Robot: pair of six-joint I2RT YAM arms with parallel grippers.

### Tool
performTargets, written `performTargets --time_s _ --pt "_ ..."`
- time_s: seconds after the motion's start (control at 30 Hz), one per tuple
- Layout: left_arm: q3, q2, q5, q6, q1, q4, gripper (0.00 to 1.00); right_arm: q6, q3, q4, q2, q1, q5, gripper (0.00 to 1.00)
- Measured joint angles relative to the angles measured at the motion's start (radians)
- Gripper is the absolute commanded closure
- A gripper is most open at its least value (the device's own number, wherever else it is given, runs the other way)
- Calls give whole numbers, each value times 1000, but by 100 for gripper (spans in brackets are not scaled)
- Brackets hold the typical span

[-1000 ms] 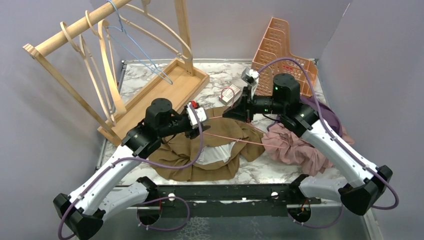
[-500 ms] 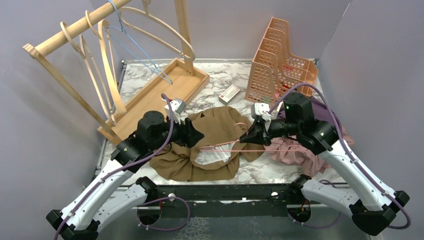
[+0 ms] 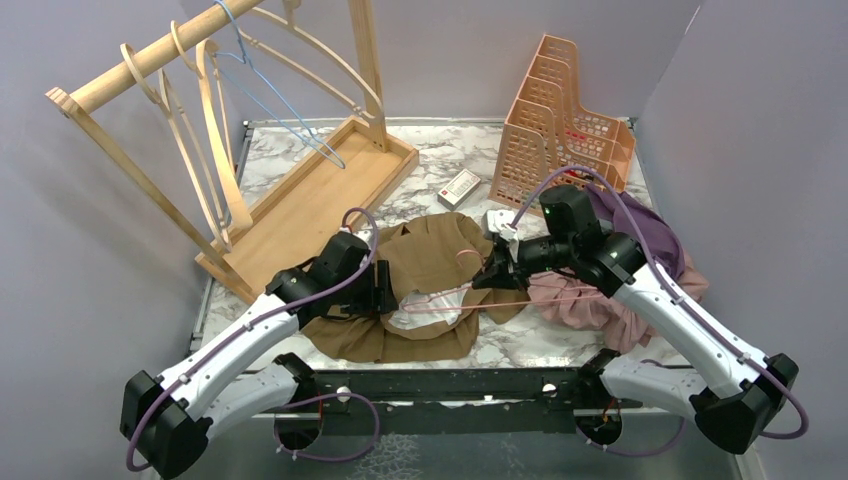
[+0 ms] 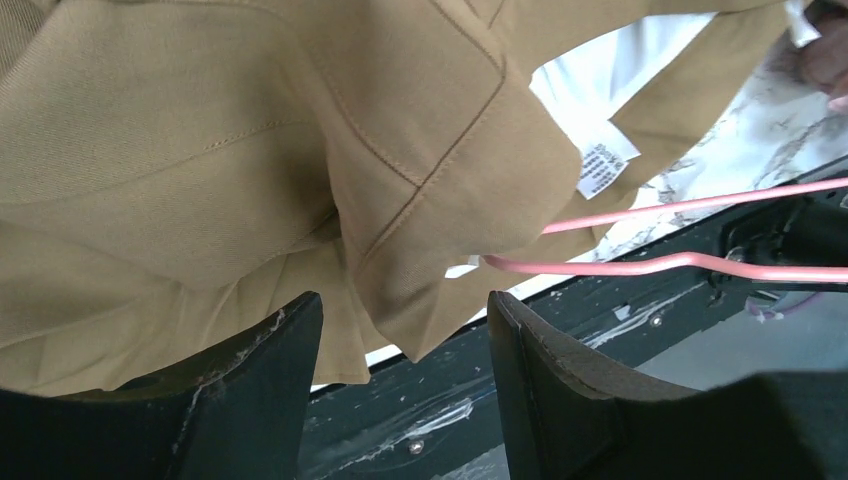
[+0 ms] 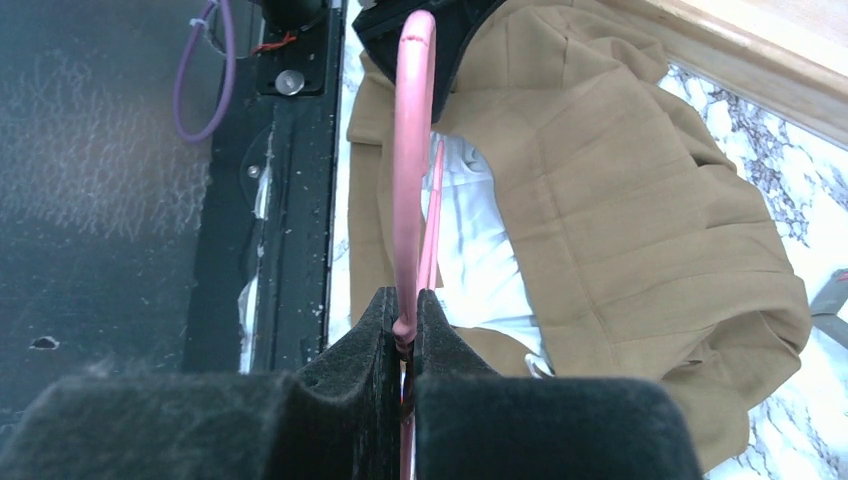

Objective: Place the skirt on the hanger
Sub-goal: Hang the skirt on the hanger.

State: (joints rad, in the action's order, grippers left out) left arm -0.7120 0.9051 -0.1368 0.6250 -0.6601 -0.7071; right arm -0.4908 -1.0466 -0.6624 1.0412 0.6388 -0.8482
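Skirt of tan fabric (image 3: 430, 250) lying near centre;
right gripper (image 5: 403, 300) is pinching thin pink wire hanger (image 5: 413, 120); left gripper (image 4: 403, 302) is gaping over a fold.

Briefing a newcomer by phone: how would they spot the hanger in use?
At the front of the marble table lies a tan skirt. Across it runs a thin pink wire hanger, pinched in the right gripper. The wooden hangers and blue hanger hang on the back-left wooden rack.
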Motion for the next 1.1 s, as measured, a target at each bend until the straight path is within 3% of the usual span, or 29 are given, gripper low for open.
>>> performTargets --time_s 0.23,0.43,0.6,0.9,1.1 --pt "13 25 2 3 0 14 39 40 26 150 35 0 42 99" --pt "29 35 81 9 0 40 64 90 26 278 87 0 93 99" --pt "45 59 182 34 0 55 77 117 24 338 142 1 99 99" --pt "88 100 269 88 0 100 88 150 6 390 238 1 92 99" --pt "129 126 282 126 0 125 85 142 2 385 260 2 91 99"
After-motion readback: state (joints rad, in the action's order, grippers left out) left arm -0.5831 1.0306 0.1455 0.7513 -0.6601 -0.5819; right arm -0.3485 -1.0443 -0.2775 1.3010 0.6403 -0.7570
